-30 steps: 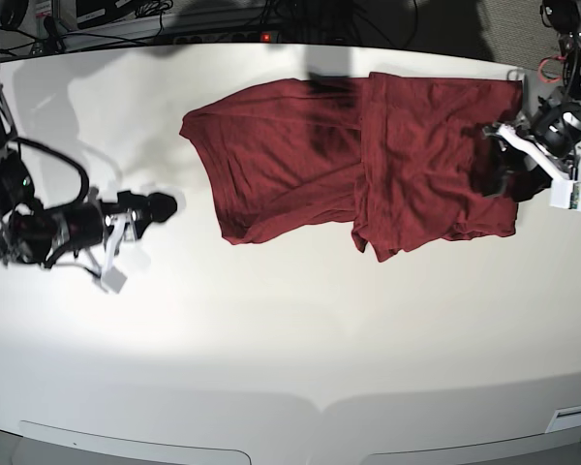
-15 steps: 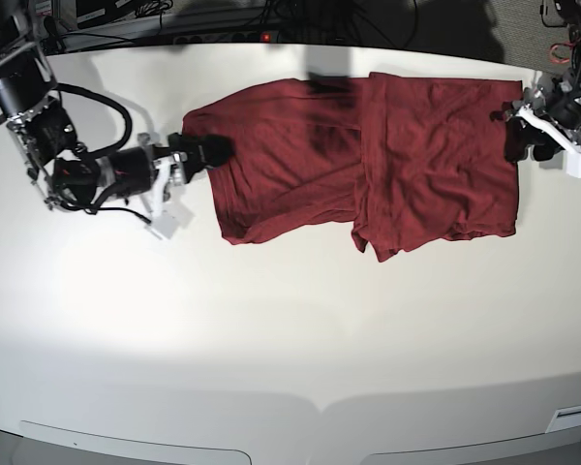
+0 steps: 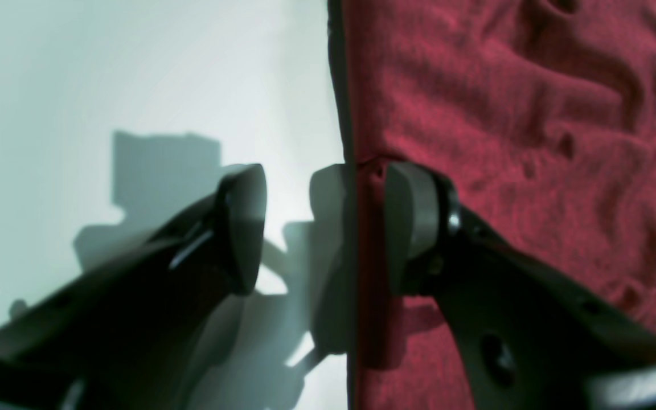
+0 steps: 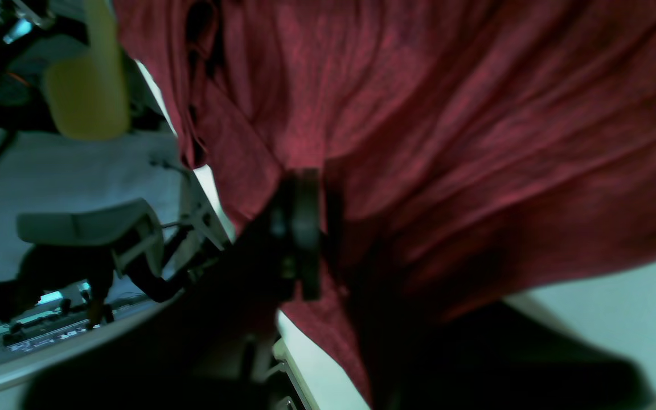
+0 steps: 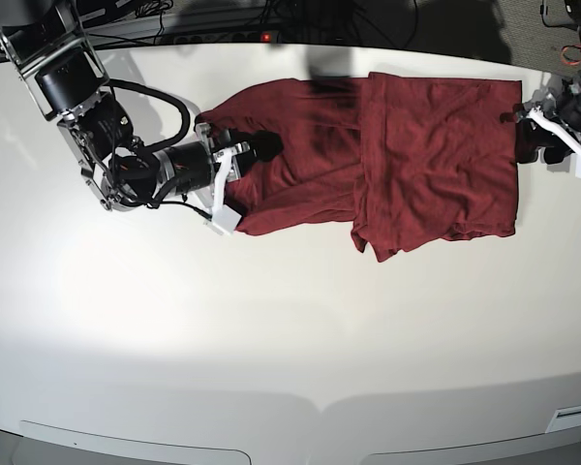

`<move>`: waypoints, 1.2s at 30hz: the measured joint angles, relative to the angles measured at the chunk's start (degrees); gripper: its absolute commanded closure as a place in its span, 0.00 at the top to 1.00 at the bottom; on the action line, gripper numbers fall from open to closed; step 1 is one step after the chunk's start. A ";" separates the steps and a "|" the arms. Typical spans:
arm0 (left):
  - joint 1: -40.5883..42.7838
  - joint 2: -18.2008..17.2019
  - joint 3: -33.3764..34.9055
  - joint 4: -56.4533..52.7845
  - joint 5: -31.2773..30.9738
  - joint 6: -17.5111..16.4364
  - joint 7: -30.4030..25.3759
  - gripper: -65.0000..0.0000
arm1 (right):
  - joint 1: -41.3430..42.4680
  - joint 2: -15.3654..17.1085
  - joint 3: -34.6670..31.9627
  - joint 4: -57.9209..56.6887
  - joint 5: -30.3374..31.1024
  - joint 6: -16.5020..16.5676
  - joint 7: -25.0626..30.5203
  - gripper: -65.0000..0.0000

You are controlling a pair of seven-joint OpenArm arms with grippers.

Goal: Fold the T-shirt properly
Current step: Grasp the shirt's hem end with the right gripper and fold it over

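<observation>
The maroon T-shirt [image 5: 416,155] lies flat at the far middle and right of the white table [image 5: 290,329], with its right half folded double. My right gripper [image 5: 259,147] is on the shirt's left part and is shut on a pinch of its fabric; in the right wrist view [image 4: 322,228] the cloth [image 4: 447,142] pulls in folds toward one visible pad [image 4: 302,233], and the other finger is hidden by fabric. My left gripper [image 5: 523,136] is open at the shirt's right edge. In the left wrist view [image 3: 328,228] the hem [image 3: 362,256] runs between the pads.
Cables and a power strip [image 5: 213,34] lie behind the table's far edge. The right arm's body [image 5: 107,145] reaches in from the far left. A chair [image 4: 89,228] and floor show beyond the table edge in the right wrist view.
My right gripper has moved from the bare table at the left onto the shirt's left part, and that edge has shifted to the right. My left gripper has come down at the shirt's right edge.
</observation>
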 measured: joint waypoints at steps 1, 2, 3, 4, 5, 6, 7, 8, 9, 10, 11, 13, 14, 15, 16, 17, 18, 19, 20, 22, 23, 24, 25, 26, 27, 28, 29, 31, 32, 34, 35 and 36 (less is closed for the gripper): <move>0.00 0.00 0.00 0.00 0.00 -0.02 0.00 0.49 | -0.02 -0.20 0.00 0.11 -0.83 0.02 0.07 0.00; 0.00 0.02 0.00 0.00 0.00 -0.02 0.00 0.49 | 0.00 -0.42 0.00 0.13 -1.29 0.02 0.07 0.00; 0.02 0.02 0.00 0.00 0.00 -0.02 0.00 0.49 | 0.00 -0.61 0.02 0.13 -1.70 0.00 0.20 0.00; 0.02 0.02 0.00 0.00 0.00 -0.02 0.02 0.49 | 0.02 -0.76 0.02 0.13 -2.08 0.00 0.37 0.00; 0.02 0.02 0.00 0.00 0.00 0.00 0.00 0.49 | 0.02 -0.76 0.02 0.13 -2.23 0.00 0.37 0.00; 0.02 -0.02 0.00 0.00 0.00 -0.02 0.00 0.49 | 0.02 -0.76 0.31 0.13 -2.25 0.00 0.35 0.00; 0.04 -0.04 0.00 0.00 0.00 0.00 0.00 0.49 | 0.00 -0.90 0.85 0.13 -2.10 0.00 0.11 0.00; 0.24 -0.11 0.00 0.00 0.00 -0.02 -0.02 0.49 | -0.15 -1.14 1.77 0.11 -2.10 0.00 -0.33 0.00; 0.68 -0.13 0.02 0.02 0.00 -0.04 -0.15 0.49 | -0.31 -1.44 3.02 0.09 -2.23 0.02 -0.59 0.00; 1.07 -0.11 0.00 0.04 0.00 -0.04 -0.17 0.49 | -0.44 -1.60 4.59 -0.02 -2.54 0.00 -0.63 0.00; 1.66 -0.13 0.00 0.04 0.00 0.00 -0.13 0.49 | -0.46 -1.38 6.36 -0.28 -3.58 -0.15 -0.63 0.00; 2.54 -0.20 0.00 0.02 0.13 0.00 0.11 0.49 | -0.46 0.70 10.05 -0.57 -3.48 -0.39 -0.76 0.00; 2.78 -0.26 0.00 0.00 0.17 0.00 -0.07 0.49 | -0.37 2.10 11.63 -0.59 -2.69 -0.26 -1.49 0.00; 2.99 -0.28 0.00 0.00 0.20 0.00 -0.20 0.49 | -0.22 3.54 12.98 -0.59 -1.62 -0.15 -1.79 0.00; 3.06 -0.26 0.00 0.00 -0.02 -0.02 -0.22 0.49 | -0.07 4.94 14.05 -0.59 -0.57 -0.15 -2.47 0.00; 3.21 -0.24 0.02 0.00 -0.02 -0.04 -0.31 0.49 | 0.09 6.19 14.75 -0.59 0.79 -0.07 -2.80 0.00; 3.45 -0.15 0.02 0.00 -0.02 -0.07 -0.66 0.49 | 0.24 7.23 15.19 -0.57 1.88 0.02 -2.86 0.00; 3.52 -0.15 0.02 0.00 -0.02 -0.02 -0.61 0.49 | 0.52 8.09 15.28 -0.20 2.95 0.04 -3.39 0.00; 3.67 -0.15 0.00 0.00 0.00 0.02 -0.63 0.49 | 0.68 8.28 15.28 0.63 3.93 0.04 -4.26 0.00; 3.67 -0.13 0.00 0.00 -0.02 0.00 -0.63 0.49 | 0.68 7.93 15.19 2.75 5.99 0.48 -5.57 0.00; 3.65 -0.13 0.00 0.00 -0.02 -0.02 -0.63 0.49 | 0.61 7.78 14.97 3.98 7.10 0.50 -6.67 0.00; 3.65 -0.13 0.00 0.00 -0.02 -0.02 -0.63 0.49 | 0.44 7.52 14.93 5.35 8.17 0.48 -7.52 0.00; 3.67 -0.15 0.00 0.00 0.00 0.00 -0.63 0.49 | 0.33 7.30 14.95 7.06 9.40 0.50 -8.26 0.00; 3.67 -0.17 0.00 0.00 0.00 0.00 -0.63 0.49 | 0.31 6.69 14.99 9.05 10.03 0.57 -8.70 0.00; 3.67 -0.15 0.00 0.00 -0.02 0.00 -0.63 0.49 | 0.35 5.84 14.99 11.19 10.19 0.57 -8.85 0.00; 3.65 -0.13 0.00 0.00 -0.02 0.00 -0.66 0.49 | 0.35 4.57 14.99 13.38 10.16 0.15 -8.81 0.00; 3.65 -0.11 0.00 0.00 -0.02 -0.02 -0.66 0.49 | 0.37 2.99 14.99 15.47 10.10 -0.44 -8.68 0.00; 3.67 -0.13 0.00 0.00 0.00 0.00 -0.63 0.49 | 0.44 -0.35 14.16 19.50 8.37 -1.88 -8.13 0.00; 3.67 -0.15 0.00 0.00 0.00 0.00 -0.63 0.49 | 0.48 -1.99 13.38 21.09 6.25 -2.43 -7.50 0.00; 3.65 -0.17 0.00 0.00 0.00 0.00 -0.63 0.49 | 0.66 -5.05 11.32 23.15 3.02 -3.58 -6.54 0.00; 3.65 -0.15 0.00 0.00 -0.02 -0.02 -0.63 0.49 | 0.63 -6.47 10.19 23.45 2.14 -4.63 -5.97 0.00; 3.65 -0.13 0.00 0.00 -0.02 -0.02 -0.63 0.49 | 0.63 -7.80 8.98 23.47 1.27 -4.70 -5.75 0.00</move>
